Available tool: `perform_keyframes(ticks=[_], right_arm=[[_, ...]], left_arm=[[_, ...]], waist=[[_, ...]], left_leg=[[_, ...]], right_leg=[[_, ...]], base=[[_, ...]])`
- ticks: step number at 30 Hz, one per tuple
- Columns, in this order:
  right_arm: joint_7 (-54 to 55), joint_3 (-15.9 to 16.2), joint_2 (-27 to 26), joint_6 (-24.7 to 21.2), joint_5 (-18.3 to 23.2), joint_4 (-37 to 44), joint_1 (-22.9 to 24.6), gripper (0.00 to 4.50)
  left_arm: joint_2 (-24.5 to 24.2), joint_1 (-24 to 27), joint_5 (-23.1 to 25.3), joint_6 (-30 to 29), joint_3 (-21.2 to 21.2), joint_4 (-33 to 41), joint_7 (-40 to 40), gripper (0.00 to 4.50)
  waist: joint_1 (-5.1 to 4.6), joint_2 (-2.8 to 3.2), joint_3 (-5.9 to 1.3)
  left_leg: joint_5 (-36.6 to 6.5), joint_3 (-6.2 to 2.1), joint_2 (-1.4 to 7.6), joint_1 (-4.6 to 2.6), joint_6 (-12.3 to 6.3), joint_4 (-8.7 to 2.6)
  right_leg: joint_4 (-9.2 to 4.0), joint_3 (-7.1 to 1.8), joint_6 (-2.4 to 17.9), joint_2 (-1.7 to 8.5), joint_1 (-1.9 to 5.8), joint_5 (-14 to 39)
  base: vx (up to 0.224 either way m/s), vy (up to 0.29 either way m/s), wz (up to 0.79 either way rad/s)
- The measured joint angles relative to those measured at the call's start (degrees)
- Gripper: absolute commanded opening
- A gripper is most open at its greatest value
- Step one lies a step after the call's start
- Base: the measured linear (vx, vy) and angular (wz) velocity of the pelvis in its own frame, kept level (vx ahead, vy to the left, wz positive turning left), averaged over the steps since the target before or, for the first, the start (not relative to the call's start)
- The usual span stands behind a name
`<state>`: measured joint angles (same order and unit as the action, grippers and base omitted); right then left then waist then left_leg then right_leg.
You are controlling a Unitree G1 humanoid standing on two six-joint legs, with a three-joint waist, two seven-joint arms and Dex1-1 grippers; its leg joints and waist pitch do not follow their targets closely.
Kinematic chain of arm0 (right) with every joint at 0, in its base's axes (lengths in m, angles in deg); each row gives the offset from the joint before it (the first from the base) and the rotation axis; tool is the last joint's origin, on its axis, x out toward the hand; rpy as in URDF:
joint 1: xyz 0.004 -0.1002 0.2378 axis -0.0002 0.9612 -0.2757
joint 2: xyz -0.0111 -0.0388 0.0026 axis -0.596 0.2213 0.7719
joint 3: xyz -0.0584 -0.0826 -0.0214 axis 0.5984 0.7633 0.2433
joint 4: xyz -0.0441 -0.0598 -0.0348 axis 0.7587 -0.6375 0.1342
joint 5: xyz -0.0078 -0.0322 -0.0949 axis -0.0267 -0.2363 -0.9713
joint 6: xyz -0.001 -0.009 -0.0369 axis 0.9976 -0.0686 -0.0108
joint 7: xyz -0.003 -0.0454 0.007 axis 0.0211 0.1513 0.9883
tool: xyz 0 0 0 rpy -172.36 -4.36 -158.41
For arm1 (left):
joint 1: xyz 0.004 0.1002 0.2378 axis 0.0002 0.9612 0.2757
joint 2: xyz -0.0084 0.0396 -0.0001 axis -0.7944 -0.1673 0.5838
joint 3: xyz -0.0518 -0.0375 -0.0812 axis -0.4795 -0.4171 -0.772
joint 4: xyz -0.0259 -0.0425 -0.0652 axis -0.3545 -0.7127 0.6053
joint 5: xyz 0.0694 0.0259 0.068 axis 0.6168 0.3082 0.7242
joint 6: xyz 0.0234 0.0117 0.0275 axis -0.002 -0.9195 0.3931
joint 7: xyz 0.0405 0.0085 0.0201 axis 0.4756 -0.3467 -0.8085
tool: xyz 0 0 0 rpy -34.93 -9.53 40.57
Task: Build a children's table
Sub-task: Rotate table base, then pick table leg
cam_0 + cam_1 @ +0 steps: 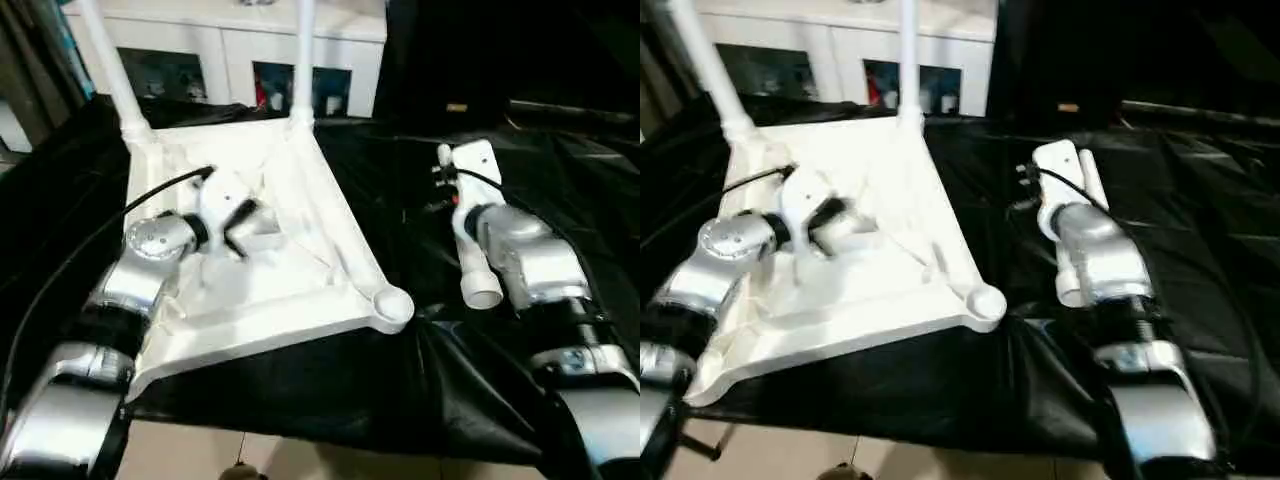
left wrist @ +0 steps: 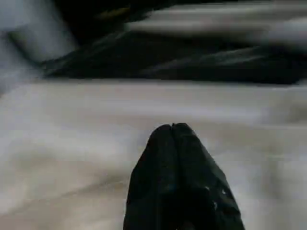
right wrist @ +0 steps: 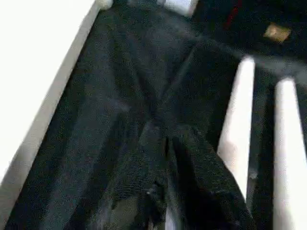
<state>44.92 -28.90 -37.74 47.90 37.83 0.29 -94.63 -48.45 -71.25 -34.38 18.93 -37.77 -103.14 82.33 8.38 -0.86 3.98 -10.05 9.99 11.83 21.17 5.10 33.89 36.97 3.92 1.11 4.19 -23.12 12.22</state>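
Upside-down tabletop [image 1: 300,290] with two legs [image 1: 303,60] socketed, near socket [image 1: 392,303] empty; both grippers' fingers pressed together.

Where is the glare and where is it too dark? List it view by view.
Left eye view: light glares off the tabletop and washes out its ribs; the black cloth swallows detail. Right wrist view: the tabletop's edge is blown out white, and the two loose legs nearly so. Left wrist view: the left gripper is a dark silhouette against the pale tabletop.
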Motion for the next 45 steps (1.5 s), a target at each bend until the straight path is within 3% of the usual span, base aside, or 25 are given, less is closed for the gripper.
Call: perform_keyframes(ticks=[5,8,11,19,25,26,30,32,38,40,41,45], right_arm=[[-0.09,-0.09,1.88,-8.8,0.26,3.74,1.3,1.17],[0.47,-1.14,2.36,-11.79,0.54,5.6,1.29,1.45],[0.5,-1.17,2.36,-13.84,0.57,6.74,1.29,1.61],[1.17,-1.12,2.11,-17.81,0.76,6.52,1.23,2.21],[2.8,-1.3,1.99,-18.66,0.6,4.22,0.69,2.65],[3.16,-1.38,1.99,-18.62,0.57,3.59,0.49,2.89],[3.94,-1.62,1.99,-18.24,0.54,1.16,-0.95,3.03],[4.11,-1.86,2.1,-17.12,0.49,-0.09,-1.93,3.39],[4.24,-1.95,2.13,-15.81,0.52,-4.73,-3.52,3.85],[3.91,-1.95,2.43,-14.86,0.53,-7.83,-4.81,4.1],[3.8,-1.94,2.61,-14.09,0.51,-10.3,-5.83,4.26],[3.21,-2.18,2.92,-11.61,0.65,-16.01,-7.55,4.33]], left_arm=[[-4.99,5.43,-6.34,-10.55,5.52,13.05,9.95,0.0],[-6.26,6.48,-6.58,-14.45,6.8,16.79,13.25,0.0],[-6.9,6.76,-4.08,-16.81,8.52,17.4,14.28,0.0],[-8.18,6.24,2.77,-16.41,11.77,13.32,10.77,0.0],[-8.66,6.16,5.27,-15.67,11.73,11.36,9.56,0.0],[-8.75,6.16,5.54,-15.24,11.68,11.03,9.17,0.0],[-8.73,6.15,5.89,-14.16,11.68,10.43,8.96,0.0],[-8.58,6.09,6.18,-12.86,11.68,9.47,8.34,0.0],[-8.33,5.67,7.14,-11.17,10.78,7.73,6.5,0.0],[-7.69,5.53,6.24,-11.21,8.59,7.55,5.84,0.0],[-7.69,5.38,4.83,-11.94,7.17,8.07,6.16,0.34],[-8.62,4.29,-0.43,-16.13,3.33,13.36,9.13,0.42]], waist=[[-0.44,0.19,0.05],[-0.48,0.38,0.02],[-0.48,0.41,0.02],[-0.47,0.41,0.02],[-0.46,0.41,0.02],[-0.45,0.41,0.02],[-0.45,0.41,0.02],[-0.44,0.4,0.02],[-0.47,0.41,0.02],[-0.47,0.41,0.02],[-0.47,0.41,0.02],[-0.44,0.41,0.02]], left_leg=[[0.09,-0.03,0.03,-0.11,0.14,-0.02],[0.1,-0.01,0.02,-0.16,0.15,-0.02],[0.1,-0.02,0.01,-0.14,0.16,-0.02],[0.1,-0.03,0.01,-0.1,0.16,-0.04],[0.11,-0.04,0.01,-0.12,0.17,-0.02],[0.11,-0.04,0.01,-0.12,0.17,-0.03],[0.12,-0.04,0.01,-0.12,0.19,-0.02],[0.15,-0.07,0.02,-0.12,0.25,-0.02],[0.25,-0.08,0.01,-0.11,0.42,-0.01],[0.27,-0.1,0.02,-0.11,0.44,0.01],[0.27,-0.1,0.02,-0.1,0.45,0.01],[0.26,-0.08,0.02,-0.08,0.43,0.02]], right_leg=[[0.11,-0.04,-0.01,-0.07,-0.01,-0.02],[0.11,-0.09,-0.02,-0.08,0.01,-0.03],[0.09,-0.09,-0.03,-0.08,0.01,-0.03],[0.07,-0.09,-0.04,-0.11,0.0,-0.03],[0.09,-0.09,-0.04,-0.11,0.01,-0.04],[0.09,-0.09,-0.04,-0.11,0.01,-0.04],[0.11,-0.09,-0.03,-0.11,0.01,-0.04],[0.12,-0.08,-0.03,-0.11,0.01,-0.05],[0.12,-0.08,-0.03,-0.11,0.01,-0.18],[0.13,-0.06,0.0,-0.11,0.01,-0.21],[0.13,-0.06,0.03,-0.11,0.01,-0.24],[0.12,-0.07,0.04,-0.11,0.01,-0.23]], base=[[0.0,0.0,0.0],[0.0,0.0,0.0],[0.0,0.0,0.0],[0.0,0.0,0.0],[0.0,0.0,0.0],[0.0,0.0,0.0],[0.0,0.0,0.0],[0.0,0.0,0.0],[0.0,0.0,0.0],[0.0,0.0,0.0],[0.0,0.0,0.0],[0.0,0.0,0.0]])
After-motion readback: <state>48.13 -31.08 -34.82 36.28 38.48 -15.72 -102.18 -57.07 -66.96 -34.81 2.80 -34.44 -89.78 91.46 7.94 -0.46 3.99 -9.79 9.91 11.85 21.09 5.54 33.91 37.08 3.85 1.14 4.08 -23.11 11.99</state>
